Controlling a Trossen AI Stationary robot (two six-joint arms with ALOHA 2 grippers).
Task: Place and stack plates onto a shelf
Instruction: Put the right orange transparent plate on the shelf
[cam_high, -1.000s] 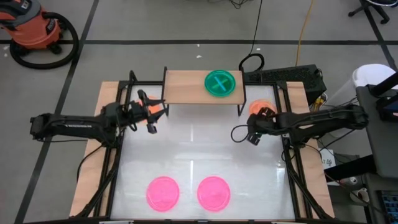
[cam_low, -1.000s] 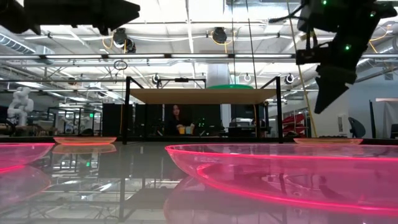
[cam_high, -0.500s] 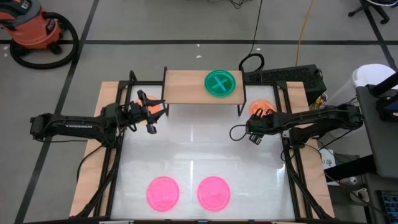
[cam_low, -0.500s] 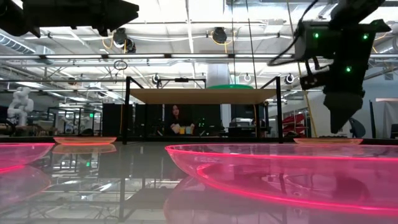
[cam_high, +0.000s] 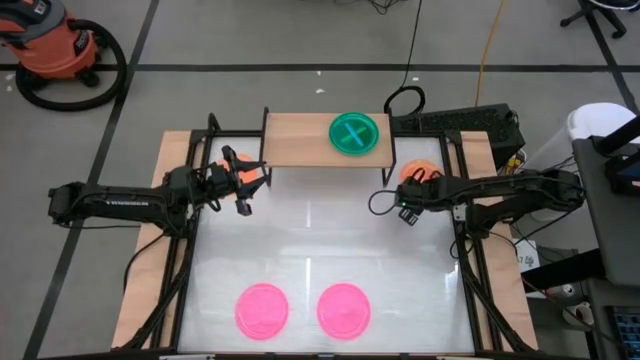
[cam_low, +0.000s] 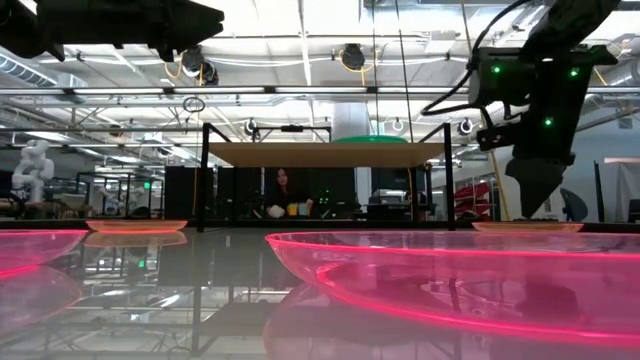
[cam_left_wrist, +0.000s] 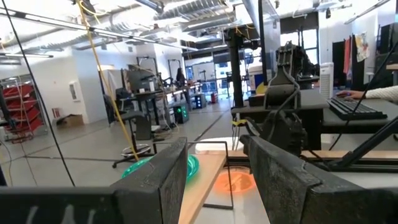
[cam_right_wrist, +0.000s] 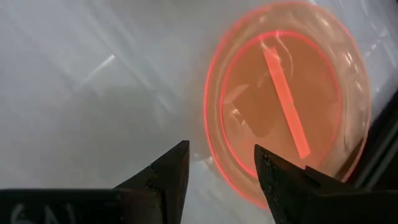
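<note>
An orange plate (cam_high: 415, 171) (cam_right_wrist: 289, 106) lies flat on the white tabletop right of the shelf (cam_high: 300, 140). My right gripper (cam_right_wrist: 217, 149) (cam_low: 537, 208) points down, open, just above the plate's rim on the side toward the table's middle, touching nothing. A green plate (cam_high: 354, 132) rests on the shelf's right half. A second orange plate (cam_low: 135, 226) lies on the table left of the shelf, under my left gripper (cam_high: 248, 180) (cam_left_wrist: 214, 146), which hovers open and level. Two pink plates (cam_high: 261, 310) (cam_high: 343, 310) lie near the front edge. No cyan plate shows.
The shelf's thin black legs (cam_high: 390, 172) stand close to the right orange plate. The table's black frame rail (cam_high: 462, 200) runs along its right side. Bare white tabletop lies between the shelf and the pink plates. A person sits in the room beyond (cam_low: 282, 192).
My right gripper has moved a little toward the far edge and gone down to the right orange plate, tipping from a slant into a steeper one. The plates have stayed where they were.
</note>
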